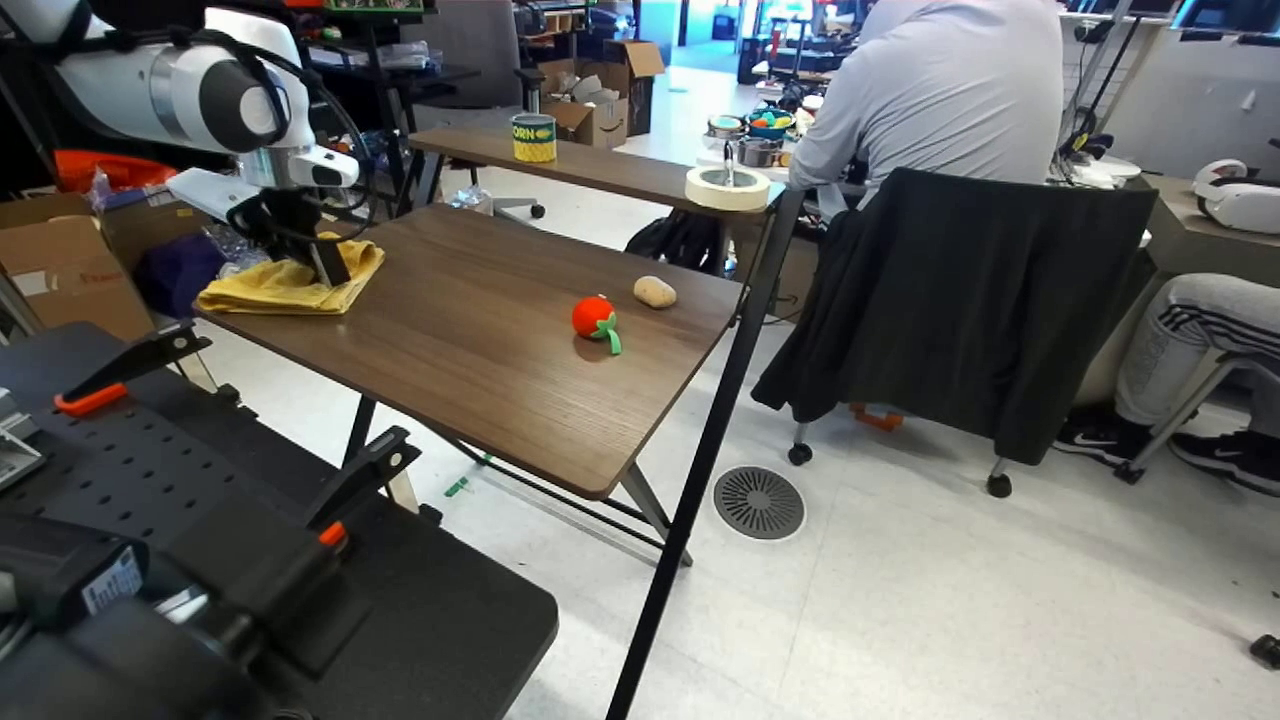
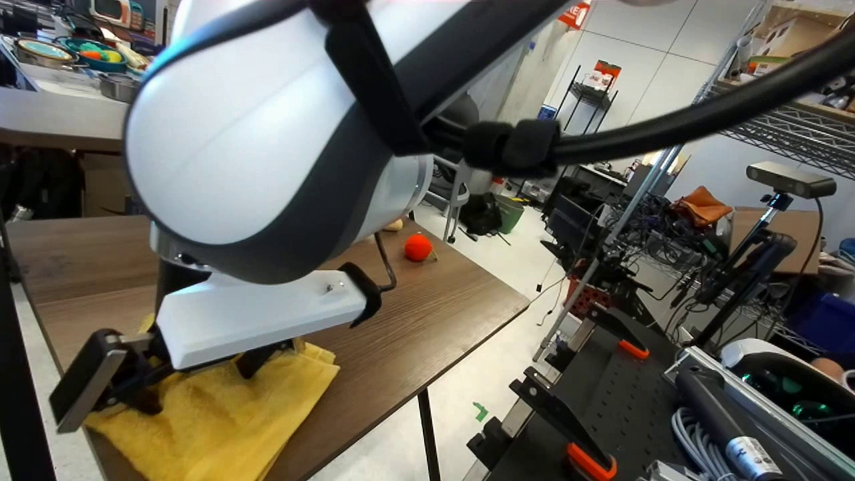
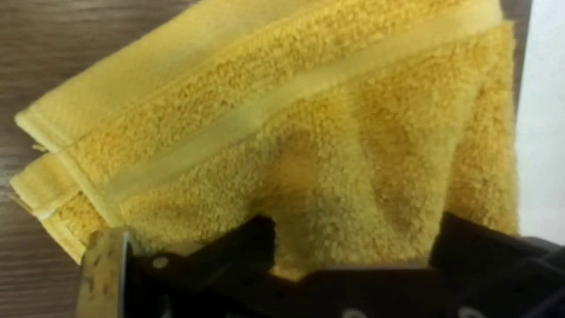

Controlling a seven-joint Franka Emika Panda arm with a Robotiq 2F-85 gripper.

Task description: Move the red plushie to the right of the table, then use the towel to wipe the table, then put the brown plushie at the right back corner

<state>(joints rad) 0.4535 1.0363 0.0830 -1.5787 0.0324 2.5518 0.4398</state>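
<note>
gripper (image 2: 157,394): two fingers spread well apart above the towel (image 1: 270,285), nothing clamped between them; whether a tip touches the cloth, I cannot tell.
towel: folded, at the left end of the table (image 1: 470,320) in an exterior view, reaching its edge.
red toy (image 1: 593,317): on the table's right part, nearer than the brown toy (image 1: 655,292), which lies toward the far right corner.
loose folds: closing may catch only the top layer, letting the towel unfold or slip.
left edge: a careless pull could drop the towel off the table.
toys on the right: a wipe carried too far could knock them.
count: one gripper, one towel, one table beneath it, one red toy, one brown toy, one can (image 1: 534,138), one tape roll (image 1: 728,188), two clamps (image 1: 365,478).
</note>
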